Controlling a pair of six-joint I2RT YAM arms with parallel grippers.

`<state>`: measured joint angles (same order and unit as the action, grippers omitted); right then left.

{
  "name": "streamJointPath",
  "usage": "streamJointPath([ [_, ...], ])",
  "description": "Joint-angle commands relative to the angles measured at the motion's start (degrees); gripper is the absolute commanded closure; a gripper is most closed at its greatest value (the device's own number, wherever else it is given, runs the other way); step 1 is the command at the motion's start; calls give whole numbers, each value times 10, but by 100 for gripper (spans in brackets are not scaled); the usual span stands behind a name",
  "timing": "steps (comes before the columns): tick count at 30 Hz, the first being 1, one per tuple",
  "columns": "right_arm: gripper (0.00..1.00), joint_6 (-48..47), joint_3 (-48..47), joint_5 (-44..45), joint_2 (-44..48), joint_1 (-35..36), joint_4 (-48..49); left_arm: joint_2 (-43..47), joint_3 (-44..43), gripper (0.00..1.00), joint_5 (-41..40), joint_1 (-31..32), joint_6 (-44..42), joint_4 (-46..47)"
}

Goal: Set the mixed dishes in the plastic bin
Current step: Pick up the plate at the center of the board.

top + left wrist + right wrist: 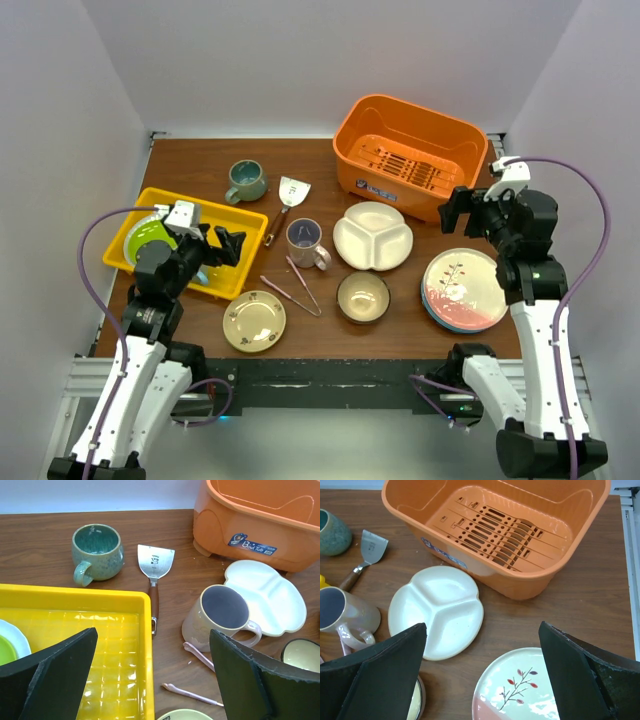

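Plainly nothing is binned yet: the bin (352, 150) at one o'clock sits empty, all the dishes (373, 236) lie across the surface (200, 160) and in the tray (215, 203) at nine, and both jaws gape, gripping nothing.

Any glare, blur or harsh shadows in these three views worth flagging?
Top external: even light, soft shadows, sharp, slight sheen on the pink floral plate. Left wrist: specular spots on the yellow tray floor; its near fingers read as flat black. Right wrist: sharp, white glare on the same plate's glaze.
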<state>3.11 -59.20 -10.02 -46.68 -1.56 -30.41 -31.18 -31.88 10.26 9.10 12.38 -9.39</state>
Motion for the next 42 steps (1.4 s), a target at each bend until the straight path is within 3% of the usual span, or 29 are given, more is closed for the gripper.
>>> streamJointPath([
  [1,1,10,-35,-6,-4,-3,10,-2,-6,0,14,-4,-11,34],
  [9,2,-7,-39,-47,-9,-3,4,-4,-6,0,31,-4,2,37],
  [12,2,-28,-38,-91,-7,-3,-5,-7,-7,0,41,-4,11,39],
  [17,2,-130,-23,-272,-5,-3,-24,-23,-20,0,73,-4,41,28],
  [30,2,-261,7,-391,-42,-1,-69,-88,-56,0,162,2,110,4],
  [36,2,-260,35,-401,-64,-2,-41,-114,-79,1,124,42,106,-15],
  [42,2,-273,53,-416,-83,-2,-31,-164,-113,3,25,135,105,-32],
])
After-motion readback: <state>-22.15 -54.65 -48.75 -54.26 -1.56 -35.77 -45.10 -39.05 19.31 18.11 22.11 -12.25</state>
